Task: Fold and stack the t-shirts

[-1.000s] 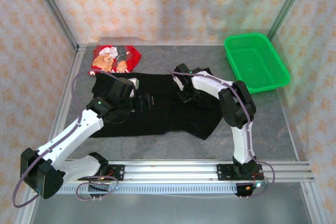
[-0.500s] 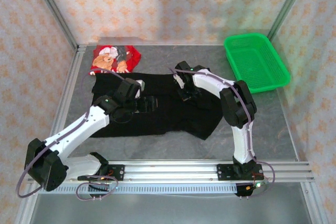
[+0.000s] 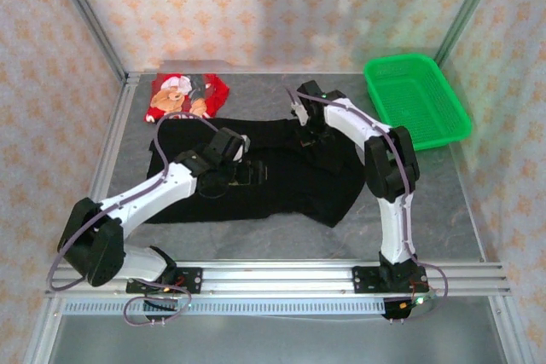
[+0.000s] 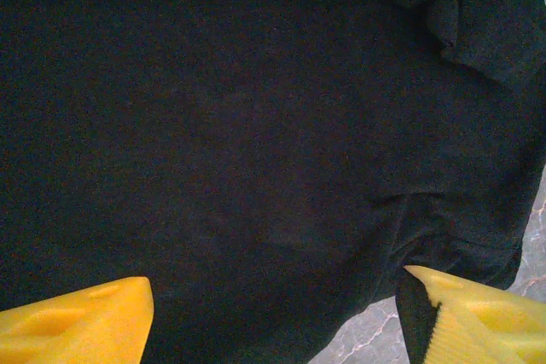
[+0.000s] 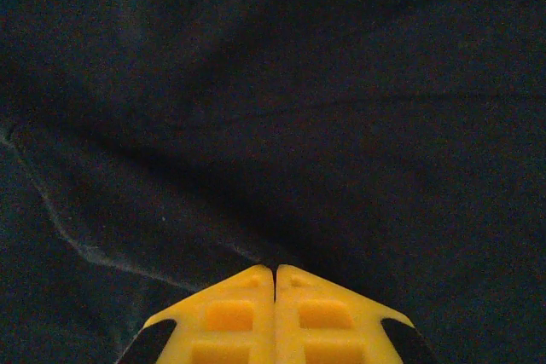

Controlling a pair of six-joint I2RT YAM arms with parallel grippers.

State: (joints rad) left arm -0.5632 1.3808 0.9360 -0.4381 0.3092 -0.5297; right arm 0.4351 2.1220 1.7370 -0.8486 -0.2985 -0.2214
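Big black tee (image 3: 281, 189) spread on bench (image 3: 435, 202), red tee (image 3: 188, 95) just behind, far-left. L pincer (image 4: 277, 279) apart over black tee; R pincer (image 5: 274, 268) together at far edge, no cloth seen in it. Risk: one-sided pull bunches cloth, crooked fold.

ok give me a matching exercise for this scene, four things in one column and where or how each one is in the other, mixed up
Things:
1 black shirt
2 red shirt
3 basket
4 right gripper

Place or state:
a far right corner
b shut
c spread out in the middle
d far left corner

Pairs: 1-c, 2-d, 3-a, 4-b
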